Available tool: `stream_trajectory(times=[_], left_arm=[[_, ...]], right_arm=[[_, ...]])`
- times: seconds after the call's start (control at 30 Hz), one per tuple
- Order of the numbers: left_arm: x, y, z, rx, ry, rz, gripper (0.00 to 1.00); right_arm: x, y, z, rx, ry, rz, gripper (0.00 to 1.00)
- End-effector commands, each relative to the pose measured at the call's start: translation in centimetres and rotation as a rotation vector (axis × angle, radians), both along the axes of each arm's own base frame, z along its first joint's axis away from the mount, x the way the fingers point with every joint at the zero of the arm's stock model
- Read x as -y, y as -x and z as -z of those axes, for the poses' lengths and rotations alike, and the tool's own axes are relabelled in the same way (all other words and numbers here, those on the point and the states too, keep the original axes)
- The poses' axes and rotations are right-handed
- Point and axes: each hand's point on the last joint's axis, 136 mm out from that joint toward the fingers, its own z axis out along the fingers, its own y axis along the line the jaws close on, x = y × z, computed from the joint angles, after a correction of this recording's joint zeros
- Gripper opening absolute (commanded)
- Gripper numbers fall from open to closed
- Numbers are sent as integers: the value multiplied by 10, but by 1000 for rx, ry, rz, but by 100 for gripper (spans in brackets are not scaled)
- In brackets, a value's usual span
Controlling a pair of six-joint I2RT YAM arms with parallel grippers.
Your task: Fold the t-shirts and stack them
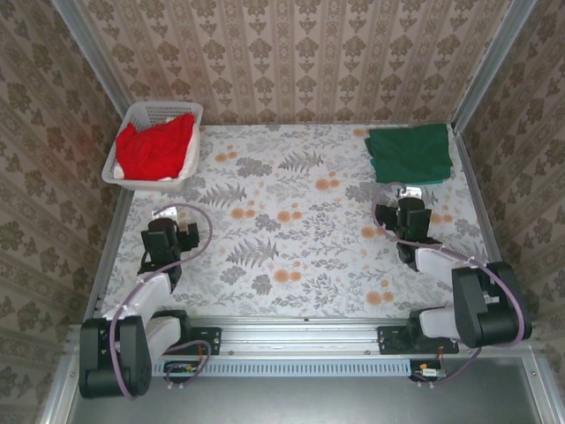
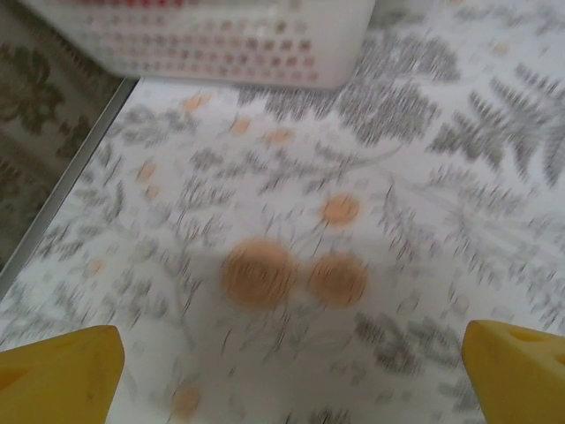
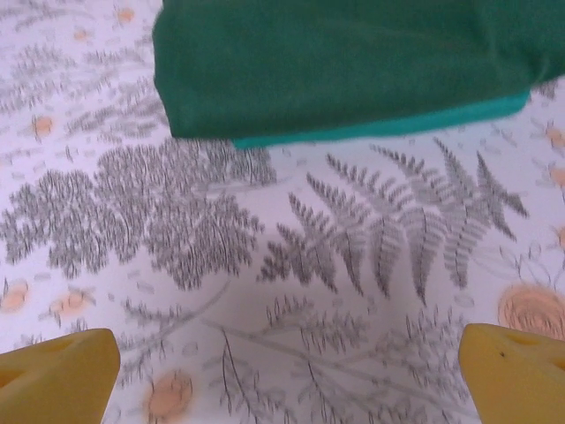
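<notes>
— Floral tablecloth (image 1: 291, 238) everywhere. Where are the shirts?
— The dark green t-shirt (image 1: 409, 152) lies folded on the teal t-shirt (image 3: 388, 128) at the far right, a stack begun, I'd judge. The red t-shirts (image 1: 157, 146) sit heaped in the white basket (image 1: 168, 110), far left.
— And the grippers?
— The left gripper (image 1: 170, 231) is near the basket, likely to fetch a red one. The right gripper (image 1: 403, 216) is just before the stack. Both are spread wide and empty.

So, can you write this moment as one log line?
left gripper open, empty | right gripper open, empty | dark green t-shirt folded on teal t-shirt | red t-shirts in white basket, unfolded
</notes>
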Motion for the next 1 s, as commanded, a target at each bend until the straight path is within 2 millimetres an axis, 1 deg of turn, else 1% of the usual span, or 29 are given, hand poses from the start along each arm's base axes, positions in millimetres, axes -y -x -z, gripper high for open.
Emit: stream_trajectory(times=[0.0, 0.03, 0.07, 0.1, 0.2, 0.23, 0.27, 0.3, 0.33, 0.37, 0.4, 0.43, 0.47, 0.5, 0.53, 0.63, 0.97], left_arm=[[16, -33, -39, 229, 38, 116, 100], [16, -38, -38, 237, 43, 124, 100], [15, -42, -38, 239, 45, 124, 100], [14, -49, -39, 246, 46, 124, 100], [11, -61, -39, 262, 78, 130, 100], [13, -61, -29, 255, 118, 149, 100], [15, -63, -27, 303, 124, 173, 100], [17, -65, -19, 325, 128, 197, 100], [20, -70, -19, 346, 128, 222, 100], [22, -70, -18, 319, 128, 233, 100], [22, -72, -12, 257, 113, 203, 100], [24, -77, -10, 240, 88, 192, 100], [26, -82, -11, 235, 79, 206, 100], [28, -84, -9, 202, 79, 210, 100], [29, -85, -7, 196, 61, 204, 100], [31, -85, -8, 195, 58, 215, 100], [31, -85, -8, 195, 53, 214, 100]], right_arm=[[9, -27, -37, 175, 52, 35, 100], [11, -30, -28, 183, 51, 40, 100], [11, -35, -26, 206, 47, 27, 100], [6, -36, -23, 170, 45, 3, 100], [3, -37, -21, 158, 42, -9, 100], [4, -37, -22, 167, 42, -10, 100], [4, -37, -21, 161, 41, -10, 100], [4, -37, -22, 166, 42, -12, 100], [2, -37, -20, 163, 41, -22, 100], [0, -37, -20, 170, 34, -38, 100], [-1, -35, -17, 213, 22, -53, 100], [4, -33, -17, 245, 44, -16, 100], [5, -30, -12, 194, 44, 0, 100], [6, -32, -14, 193, 31, 2, 100], [9, -32, -14, 218, 23, 4, 100], [10, -31, -14, 212, 22, 8, 100], [7, -32, -13, 195, 29, 0, 100]])
